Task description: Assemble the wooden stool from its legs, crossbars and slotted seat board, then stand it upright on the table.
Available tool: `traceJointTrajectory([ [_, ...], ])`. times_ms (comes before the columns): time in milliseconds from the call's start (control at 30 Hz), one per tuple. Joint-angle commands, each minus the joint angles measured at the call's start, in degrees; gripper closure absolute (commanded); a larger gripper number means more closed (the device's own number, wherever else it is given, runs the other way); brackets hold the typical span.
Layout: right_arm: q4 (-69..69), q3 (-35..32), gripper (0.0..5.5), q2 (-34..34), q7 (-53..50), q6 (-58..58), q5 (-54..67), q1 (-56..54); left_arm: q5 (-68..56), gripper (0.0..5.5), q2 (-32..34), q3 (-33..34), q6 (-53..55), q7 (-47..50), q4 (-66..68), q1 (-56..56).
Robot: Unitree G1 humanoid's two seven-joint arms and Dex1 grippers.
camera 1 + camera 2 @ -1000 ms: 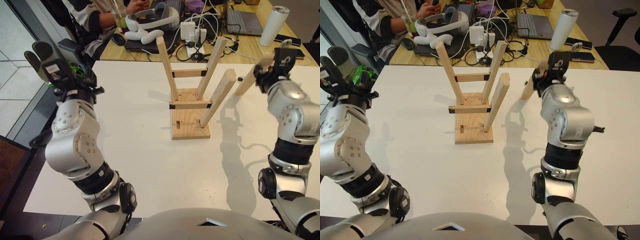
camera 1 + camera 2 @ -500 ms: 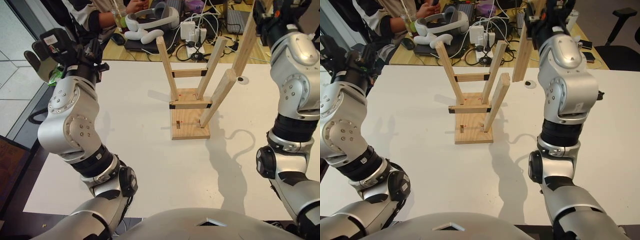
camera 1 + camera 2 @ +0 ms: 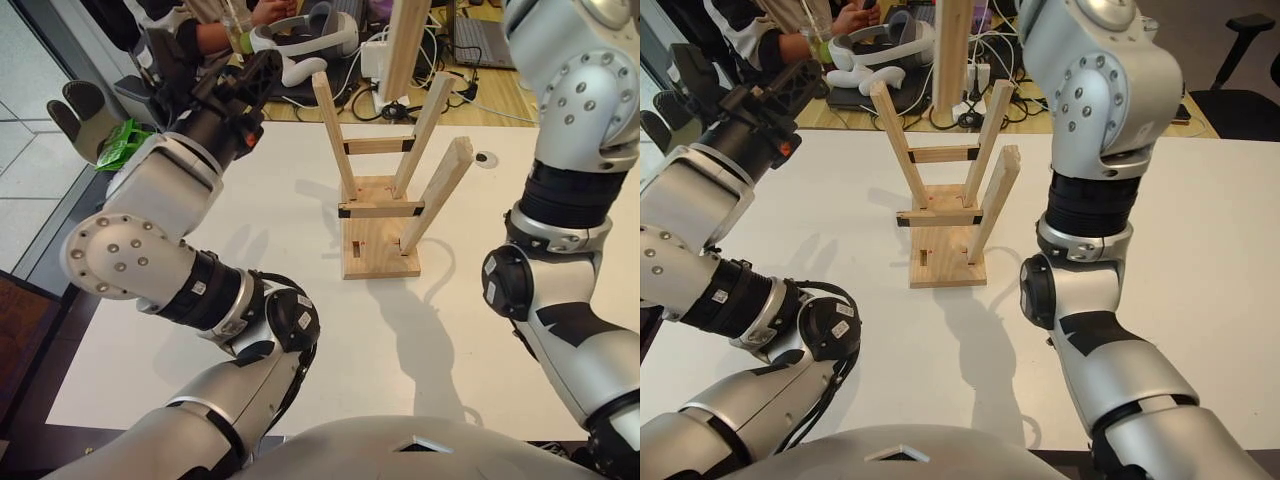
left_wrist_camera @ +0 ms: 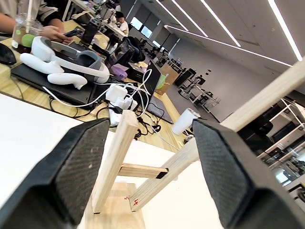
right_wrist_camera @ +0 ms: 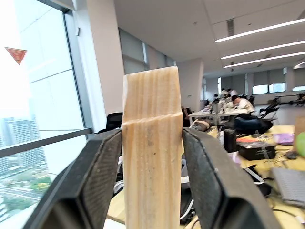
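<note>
Left eye view: the stool (image 3: 380, 200) stands upside down on the white table (image 3: 335, 335), with the seat board (image 3: 381, 262) flat at the bottom. Three legs rise from the board: the far left leg (image 3: 333, 130), the far right leg (image 3: 424, 130) and the near right leg (image 3: 440, 195), all leaning a little. One crossbar (image 3: 378, 146) joins the two far legs about halfway up. A second crossbar (image 3: 380, 210) juts from the near right leg, also about halfway up. The fourth leg (image 3: 405, 45) hangs upright above the far side of the stool, apart from it. Its upper end is cut off by the picture edge, and I cannot tell how far behind the stool it is. The left gripper (image 3: 255, 80) is raised to the left of the stool and points toward it. How far it is open is hard to make out here.

Right eye view: the same scene. A small dark slot (image 3: 925, 257) is open in the near left part of the board. A white headset (image 3: 862, 52) lies beyond the table's far edge, behind the stool.

Left wrist view: the left gripper's two black pads (image 4: 71, 176) stand wide apart and hold nothing. Through the gap one stool leg and a crossbar are seen. Another leg slants away, its middle hidden by a pad.

Right wrist view: the right gripper (image 5: 152, 136) is closed on the fourth leg, with both fingers (image 5: 100, 186) pressed on its sides. The leg's lower part runs out of the picture.
</note>
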Motion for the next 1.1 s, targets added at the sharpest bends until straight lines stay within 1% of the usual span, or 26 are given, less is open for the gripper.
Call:
traceJointTrajectory([
  [33, -0.72, -0.95, 3.46, 5.10, -1.88, 2.87, 4.55, -1.44, -3.47, 2.30, -9.67, -0.08, 0.78, 1.51, -0.56, -1.91],
  [100, -0.97, -1.46, 3.46, 7.22, -2.72, 4.16, 6.61, -1.25, -5.16, 2.30, -7.51, -5.33, 0.76, 0.46, -1.57, 1.67],
  [200, -1.07, -3.15, 3.46, 10.00, -3.50, 7.14, 11.43, -1.53, -5.41, 2.30, -1.28, -12.50, 0.63, -1.30, -2.67, 5.60],
  [367, -1.59, -5.98, 3.46, 11.96, -5.25, 11.59, 17.71, -0.93, -6.10, 2.30, 6.29, -20.62, -2.97, -6.18, -4.33, 9.89],
  [533, -2.27, -8.25, 3.46, 13.08, -7.02, 14.46, 22.26, -0.87, -4.77, 2.30, 10.88, -26.27, -7.81, -8.17, -3.69, 13.54],
  [700, -3.72, -9.59, 3.46, 12.91, -8.25, 17.20, 25.94, -0.21, -1.29, 2.30, 15.70, -28.75, -14.01, -7.64, -1.23, 14.70],
  [800, -4.21, -10.10, 3.46, 12.19, -8.97, 17.79, 26.92, -0.03, -0.19, 2.30, 17.03, -29.44, -16.33, -7.49, -0.45, 15.29],
  [1000, -2.23, -10.46, 3.46, 9.76, -8.44, 16.59, 27.04, -1.21, -0.30, 2.30, 19.06, -31.47, -18.32, -8.12, -1.39, 17.06],
  [1100, -0.53, -10.75, 3.46, 7.36, -7.48, 15.83, 27.10, -2.47, -0.16, 2.30, 20.44, -31.81, -18.68, -8.61, -1.39, 17.68],
])
